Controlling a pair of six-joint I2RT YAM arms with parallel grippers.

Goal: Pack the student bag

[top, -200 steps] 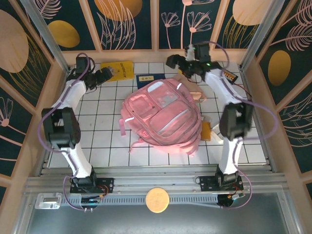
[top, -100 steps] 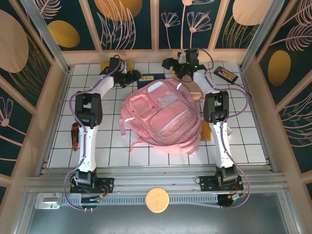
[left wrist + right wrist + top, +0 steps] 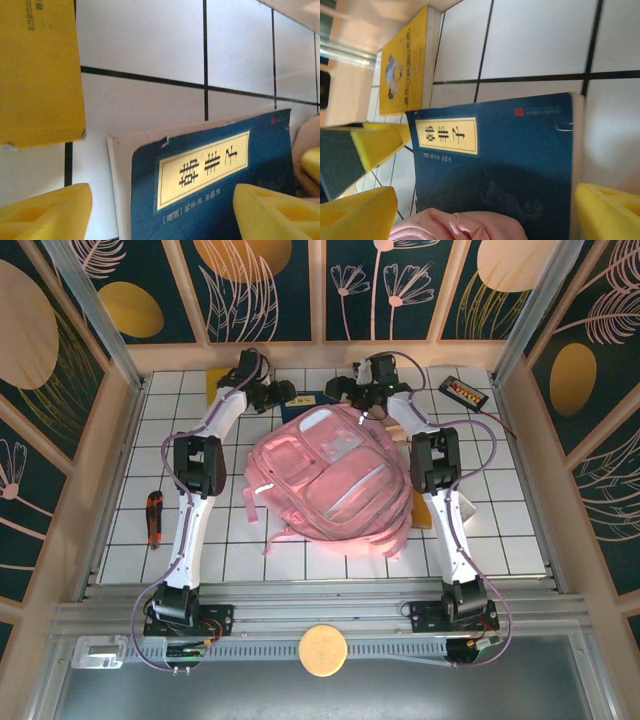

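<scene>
One student bag (image 3: 330,485), pale pink with its pockets facing up, lies in the middle of the tiled bench (image 3: 200,540) and is much the biggest thing there. Two arms, left (image 3: 190,470) and right (image 3: 440,465), reach to the far edge behind it. Two books lie there: a blue one (image 3: 298,398) at the bag's top edge and a yellow one (image 3: 215,380) just beside it. One orange-and-black tool (image 3: 153,518) lies well apart on the left.

The left wrist view shows the left jaws spread wide, yellow fingers (image 3: 45,212) low over the blue book (image 3: 210,180), gripping nothing. The right wrist view shows the right jaws even wider and empty, fingers (image 3: 610,212) over the same book. There, pink bag fabric (image 3: 455,225) overlaps the book's near edge. Its pale title label is small but visible from above.
</scene>
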